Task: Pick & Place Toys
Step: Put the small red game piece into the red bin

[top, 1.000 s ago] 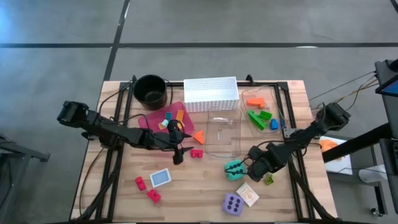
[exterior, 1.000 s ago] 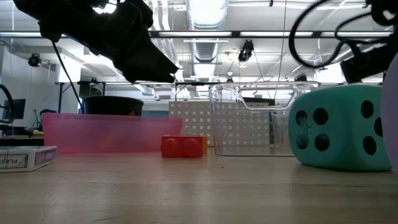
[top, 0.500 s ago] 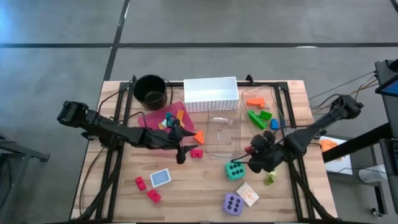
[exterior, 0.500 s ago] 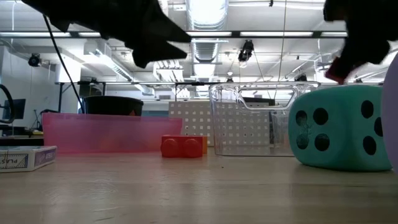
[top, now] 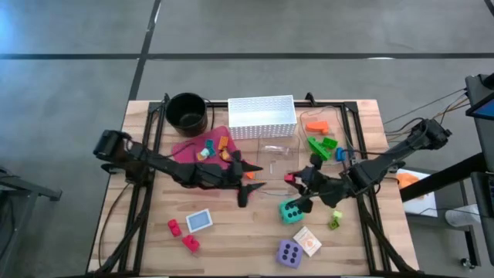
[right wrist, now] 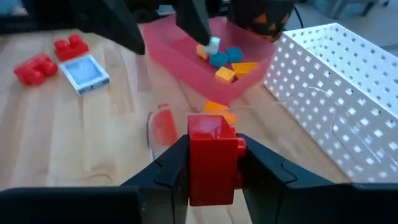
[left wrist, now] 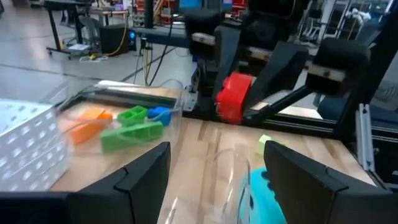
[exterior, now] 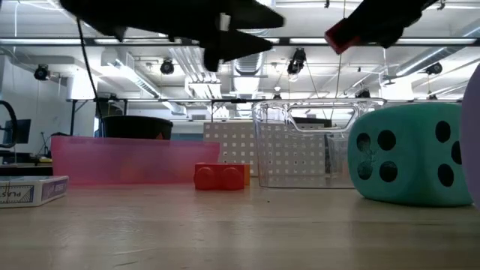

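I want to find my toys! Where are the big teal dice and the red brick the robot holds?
Big teal dotted dice [exterior: 409, 154], low view, on its dotted front face.
Small red plastic brick [right wrist: 212, 155], right wrist view, on its front side.

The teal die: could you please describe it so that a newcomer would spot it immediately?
Start from the clear plastic bin at the table's middle; the teal die sits on the bare wood just in front of it, below the right pincer. It is a big soft cube with dark dots, and its purple twin lies nearer the table's front edge.
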Controlling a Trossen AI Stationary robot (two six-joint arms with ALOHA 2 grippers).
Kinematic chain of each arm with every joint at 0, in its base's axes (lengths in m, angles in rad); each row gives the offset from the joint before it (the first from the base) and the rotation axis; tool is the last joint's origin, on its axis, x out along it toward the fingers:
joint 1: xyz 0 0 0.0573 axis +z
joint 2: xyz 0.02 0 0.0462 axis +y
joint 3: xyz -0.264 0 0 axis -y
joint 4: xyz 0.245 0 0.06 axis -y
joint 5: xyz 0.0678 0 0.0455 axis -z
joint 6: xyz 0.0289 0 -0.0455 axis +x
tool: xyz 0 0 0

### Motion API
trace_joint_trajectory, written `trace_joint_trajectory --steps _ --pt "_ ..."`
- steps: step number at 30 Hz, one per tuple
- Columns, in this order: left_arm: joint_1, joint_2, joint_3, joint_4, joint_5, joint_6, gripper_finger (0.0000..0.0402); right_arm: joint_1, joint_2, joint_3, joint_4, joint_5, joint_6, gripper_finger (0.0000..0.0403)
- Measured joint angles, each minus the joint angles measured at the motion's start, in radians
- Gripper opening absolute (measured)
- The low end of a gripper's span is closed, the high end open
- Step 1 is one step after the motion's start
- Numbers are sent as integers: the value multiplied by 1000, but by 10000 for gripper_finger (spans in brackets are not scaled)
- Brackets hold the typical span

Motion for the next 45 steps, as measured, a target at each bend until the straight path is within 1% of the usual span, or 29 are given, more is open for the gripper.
trace_joint_trajectory --steps 3,6,11,13,15,26,32,38,41,45 --pt "-1 80 94 -16 0 63 264 -22 38 1 50 -38 -41 119" --pt "-1 128 172 -74 0 100 264 -32 68 7 64 -60 -52 119" --pt "-1 139 246 -220 0 81 264 -32 81 17 65 -63 -75 120" --pt "-1 139 250 -264 0 80 264 -32 79 21 69 -64 -75 120" --pt "-1 141 247 -274 0 80 264 -32 74 21 84 -64 -77 120" --pt "-1 140 242 -242 0 81 264 -48 73 20 224 -61 -99 120" --pt "-2 140 242 -204 0 144 264 -62 73 11 280 -62 -120 120" --pt "-2 140 247 -198 0 161 263 -65 113 12 346 -65 -171 120" --pt "-2 140 246 -192 3 185 250 -70 146 23 349 -65 -198 120" --pt "-2 140 246 -202 33 185 211 -79 169 41 348 -64 -213 120"
